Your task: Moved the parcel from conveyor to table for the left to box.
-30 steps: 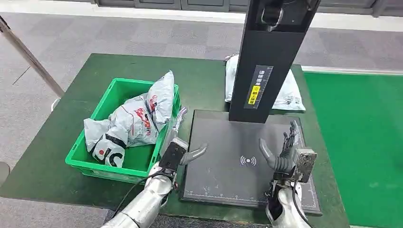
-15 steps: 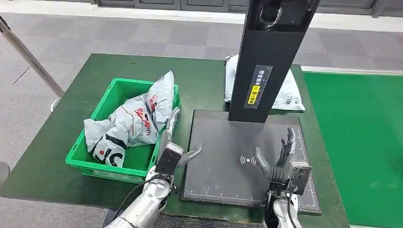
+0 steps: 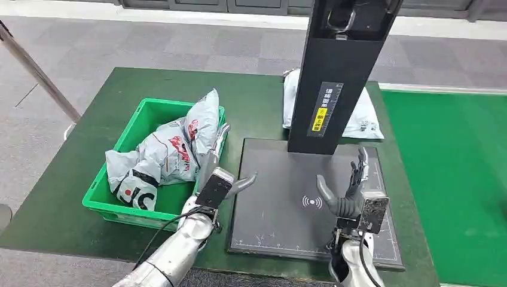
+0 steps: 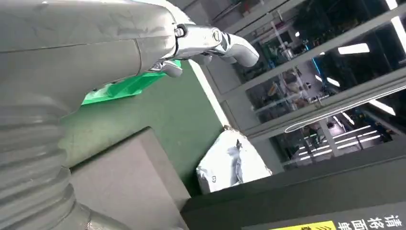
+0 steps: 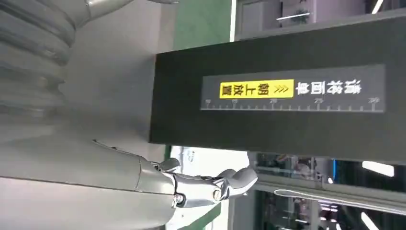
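Observation:
A white parcel (image 3: 362, 115) lies on the green table (image 3: 137, 84) behind the black scanner post (image 3: 333, 78); it also appears in the left wrist view as a white parcel (image 4: 232, 160). Several grey parcels (image 3: 170, 152) fill the green box (image 3: 140, 119) at the left. My left hand (image 3: 220, 173) hovers with fingers spread between the box and the black scanner plate (image 3: 281, 221), holding nothing. My right hand (image 3: 353, 191) stands over the plate's right side, fingers apart and empty. The post (image 5: 287, 91) looms close in the right wrist view.
A green conveyor surface (image 3: 454, 179) runs along the right of the table. A metal pole (image 3: 36, 69) slants at the far left over grey floor. The plate carries a white scan mark (image 3: 312, 202) between my hands.
Both hands have lifted slightly. The right hand has shifted left. The parcels have not moved.

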{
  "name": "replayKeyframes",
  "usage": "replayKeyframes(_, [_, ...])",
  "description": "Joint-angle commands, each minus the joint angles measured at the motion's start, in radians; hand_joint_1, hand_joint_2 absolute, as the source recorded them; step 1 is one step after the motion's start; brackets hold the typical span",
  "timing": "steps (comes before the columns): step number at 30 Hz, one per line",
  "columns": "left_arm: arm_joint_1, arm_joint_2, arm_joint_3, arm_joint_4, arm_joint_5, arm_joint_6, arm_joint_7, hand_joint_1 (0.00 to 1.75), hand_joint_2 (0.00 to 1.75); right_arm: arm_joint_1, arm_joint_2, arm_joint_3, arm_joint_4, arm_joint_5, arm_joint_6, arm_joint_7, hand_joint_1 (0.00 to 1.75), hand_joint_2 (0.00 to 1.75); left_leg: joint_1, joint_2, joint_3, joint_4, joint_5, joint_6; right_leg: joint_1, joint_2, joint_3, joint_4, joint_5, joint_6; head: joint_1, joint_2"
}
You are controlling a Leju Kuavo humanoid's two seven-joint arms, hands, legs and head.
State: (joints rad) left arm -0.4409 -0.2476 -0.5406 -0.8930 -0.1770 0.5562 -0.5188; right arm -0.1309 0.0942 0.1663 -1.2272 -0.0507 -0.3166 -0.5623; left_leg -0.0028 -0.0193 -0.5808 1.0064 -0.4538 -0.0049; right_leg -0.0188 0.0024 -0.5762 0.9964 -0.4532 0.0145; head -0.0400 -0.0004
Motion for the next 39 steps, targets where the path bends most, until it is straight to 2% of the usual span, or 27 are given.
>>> replayKeyframes(1, [0.009, -0.019, -0.058, 0.087, 0.023, -0.027, -0.056, 0.0, 1.75, 0.032, 0.005, 0.008, -0.025, 0.011, 0.003, 0.0, 0.0, 1.75, 0.001, 0.002, 0.004, -0.002, 0.0, -0.001, 0.001, 0.0, 0.004, -0.003, 0.0, -0.001, 0.0, 0.0])
replayKeyframes(6, [0.034, -0.027, -0.037, 0.021, 0.049, -0.065, 0.003, 0.0, 1.75, 0.079, 0.007, -0.023, -0.086, 0.007, 0.013, 0.049, 0.0, 1.75, 0.001, 0.002, 0.001, -0.001, 0.0, -0.001, 0.001, 0.0, 0.001, -0.002, 0.0, -0.001, 0.0, 0.0])
replayKeyframes(11, [0.04, -0.032, -0.039, 0.025, 0.037, -0.049, 0.006, 0.0, 1.75, 0.101, 0.008, -0.029, -0.103, 0.015, 0.013, 0.06, 0.0, 1.75, 0.001, 0.001, 0.001, -0.002, 0.0, -0.001, 0.001, -0.001, 0.001, -0.002, 0.0, -0.001, 0.0, 0.0])
replayKeyframes(20, [0.088, -0.027, -0.01, 0.01, 0.01, -0.046, 0.016, 0.0, 1.75, 0.144, 0.01, -0.133, -0.133, -0.008, 0.021, 0.081, 0.0, 1.75, 0.0, 0.001, 0.001, -0.001, 0.0, 0.0, 0.0, 0.0, 0.0, -0.001, 0.0, -0.001, 0.0, 0.0])
replayKeyframes(28, [0.081, -0.031, -0.007, 0.031, 0.016, -0.063, -0.005, 0.0, 1.75, 0.119, 0.004, -0.174, -0.093, -0.006, 0.017, 0.085, 0.0, 1.75, 0.0, 0.002, 0.001, -0.001, 0.0, 0.0, 0.0, 0.0, 0.0, -0.002, 0.001, -0.001, 0.0, 0.0])
replayKeyframes(34, [0.082, -0.031, -0.011, 0.019, 0.013, -0.081, -0.004, 0.0, 1.75, 0.063, -0.018, -0.228, -0.002, 0.026, 0.01, 0.109, 0.0, 1.75, 0.0, 0.003, 0.001, -0.002, 0.0, 0.0, 0.001, 0.001, 0.001, -0.003, 0.001, -0.001, 0.0, 0.0])
replayKeyframes(39, [0.083, -0.032, -0.004, 0.015, 0.002, -0.08, 0.01, 0.0, 1.75, 0.047, -0.012, -0.271, 0.014, 0.036, 0.044, 0.113, 0.0, 1.75, 0.001, 0.003, 0.002, -0.003, 0.0, 0.0, 0.002, 0.0, 0.002, -0.005, 0.002, -0.001, 0.0, 0.0])
